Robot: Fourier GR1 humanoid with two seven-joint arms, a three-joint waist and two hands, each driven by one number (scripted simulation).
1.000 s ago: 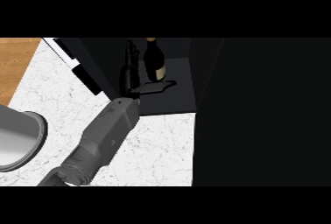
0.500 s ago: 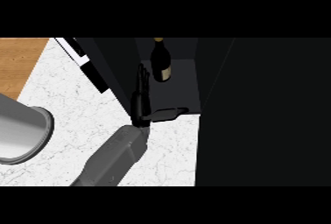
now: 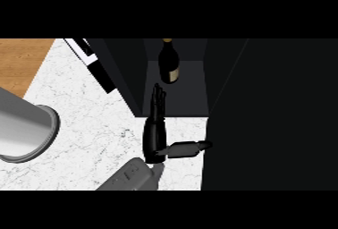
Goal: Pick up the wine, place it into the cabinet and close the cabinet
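With the wine (image 3: 169,62) standing inside the cabinet (image 3: 191,96), the left hand (image 3: 156,127) sits open-fingered and empty, and closing the door appears next.

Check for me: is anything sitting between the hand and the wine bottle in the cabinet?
Nothing visible does. The wine bottle stands upright inside the open cabinet, and the left hand, fingers straight, points toward it across bare cabinet floor, apart from it.

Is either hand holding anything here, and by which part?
Nothing is held. The black hand has straight fingers, and the dark wine bottle stands apart in the cabinet.
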